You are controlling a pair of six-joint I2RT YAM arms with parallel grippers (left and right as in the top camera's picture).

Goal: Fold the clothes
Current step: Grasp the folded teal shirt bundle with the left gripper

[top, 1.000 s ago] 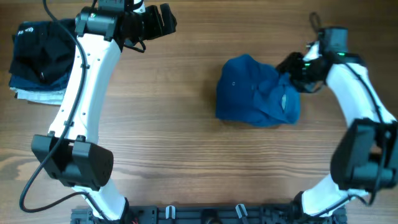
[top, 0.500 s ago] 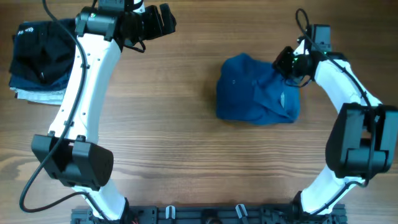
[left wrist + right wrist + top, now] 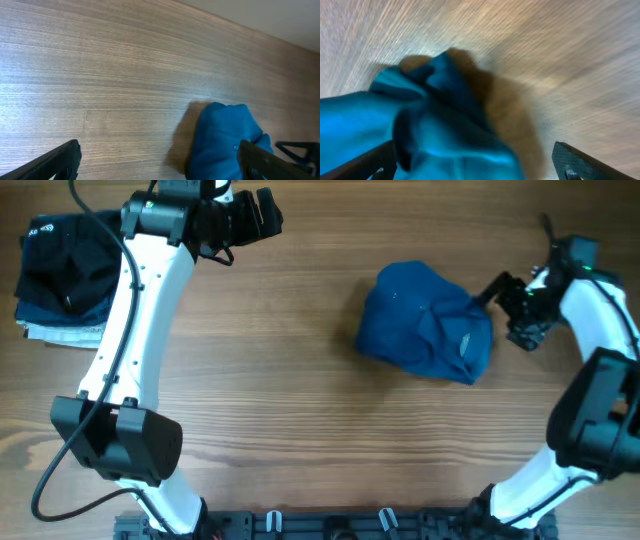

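Blue garment [image 3: 425, 320] has slid further from the folded stack [image 3: 62, 275], still bunched, so no fold is made yet. My right gripper [image 3: 505, 308], fingers spread, has pulled back to its far edge; my left gripper [image 3: 262, 210] hovers spread, nearer the stack.

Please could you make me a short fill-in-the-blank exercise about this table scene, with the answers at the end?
1. The crumpled garment on the table is ___ in colour.
2. The stack of folded clothes lies at the overhead view's top ___ corner.
3. The gripper nearest the garment belongs to the ___ arm.
Answers: blue; left; right.
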